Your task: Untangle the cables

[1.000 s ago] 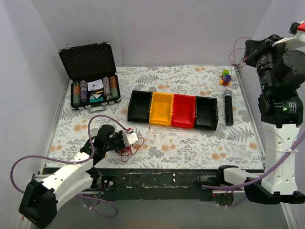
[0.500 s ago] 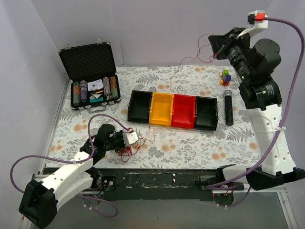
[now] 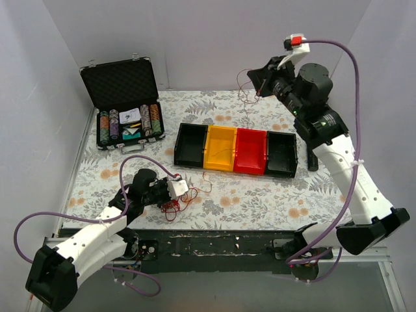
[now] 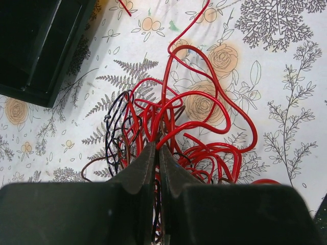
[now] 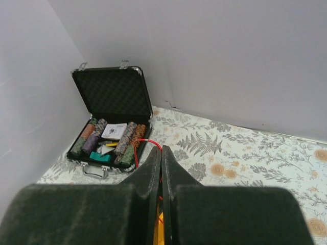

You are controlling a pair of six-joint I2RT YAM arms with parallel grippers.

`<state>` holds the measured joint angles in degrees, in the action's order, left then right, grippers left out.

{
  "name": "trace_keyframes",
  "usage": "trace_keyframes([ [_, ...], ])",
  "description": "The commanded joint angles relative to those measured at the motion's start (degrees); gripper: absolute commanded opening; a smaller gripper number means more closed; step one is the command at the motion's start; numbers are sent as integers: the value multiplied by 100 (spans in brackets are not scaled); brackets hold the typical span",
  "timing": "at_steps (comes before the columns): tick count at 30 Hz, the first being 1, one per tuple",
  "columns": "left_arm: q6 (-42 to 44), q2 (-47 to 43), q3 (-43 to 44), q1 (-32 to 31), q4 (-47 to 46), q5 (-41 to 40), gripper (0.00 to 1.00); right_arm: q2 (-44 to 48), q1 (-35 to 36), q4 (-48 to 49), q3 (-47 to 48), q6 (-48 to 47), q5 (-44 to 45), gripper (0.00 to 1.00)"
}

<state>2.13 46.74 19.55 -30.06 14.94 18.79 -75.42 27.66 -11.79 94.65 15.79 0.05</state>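
Pinching tight, the left gripper [image 4: 157,149] has both fingers pressed together on a few strands in the middle of the cables [image 4: 196,120]; that's one tangled heap, mostly red loops with a couple of dark ones on its left side; it lies on the floral table [image 3: 273,198] near the front edge, right at the gripper's tip; the left arm stretches low and forward from its base, wrist almost at table level; now the right gripper [image 5: 161,153], high over the back of the table, fingers closed on one red strand [image 5: 147,140] that dangles loose below it; the right arm rises from its base and leans in toward the centre; between the two arms, four bins [image 3: 236,150] in a row, black, yellow, red, black; one chip case [image 3: 123,104], lid up, in the far left corner; open floral surface runs from the heap along the front edge to the right.
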Motion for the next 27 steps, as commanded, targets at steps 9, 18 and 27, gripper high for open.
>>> trace_keyframes([
  [9,-169,-262,330,27,246,257,3,-623,697,634,-350,-586,794,1],
  [18,-169,-376,365,27,369,248,3,-834,1004,854,-974,-612,1180,1],
  [27,-336,-403,392,27,396,248,3,-1019,1303,968,-1484,-481,1304,1],
])
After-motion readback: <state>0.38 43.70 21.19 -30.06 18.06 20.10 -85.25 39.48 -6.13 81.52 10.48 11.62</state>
